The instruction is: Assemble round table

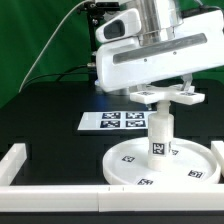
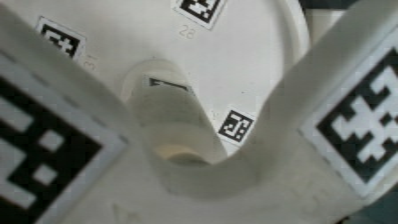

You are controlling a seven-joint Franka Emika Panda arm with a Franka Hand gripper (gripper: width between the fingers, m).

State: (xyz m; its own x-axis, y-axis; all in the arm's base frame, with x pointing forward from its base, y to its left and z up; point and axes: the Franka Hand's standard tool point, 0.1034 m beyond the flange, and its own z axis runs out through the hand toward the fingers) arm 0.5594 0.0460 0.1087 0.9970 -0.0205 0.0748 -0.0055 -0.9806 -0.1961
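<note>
- White plastic kit parts: expect low weight, high stiffness and smooth, slippery faces; no fragility is evident.
- Round disc [image 1: 125, 165] lies flat at the near edge of the counter [image 1: 50, 110], toward the exterior view's right, just beside the border wall [image 1: 50, 190].
- Leg [image 1: 160, 135] stands upright on the disc centre; the cross-shaped base [image 1: 148, 97] sits on its top end.
- Tool [image 1: 166, 88] appears clamped on the cross-shaped base; the wrist view shows two tagged base arms with the disc beyond them.
- Recommended hold: the base across its flat sides, near the hub; rounded surfaces are likely to slip.
- Counter surface is black, matte and level; the marker board [image 1: 118, 121] lies behind the disc, apart from it.
- Room: green backdrop [image 1: 30, 30], several cables [image 1: 45, 55] at the rear.
</note>
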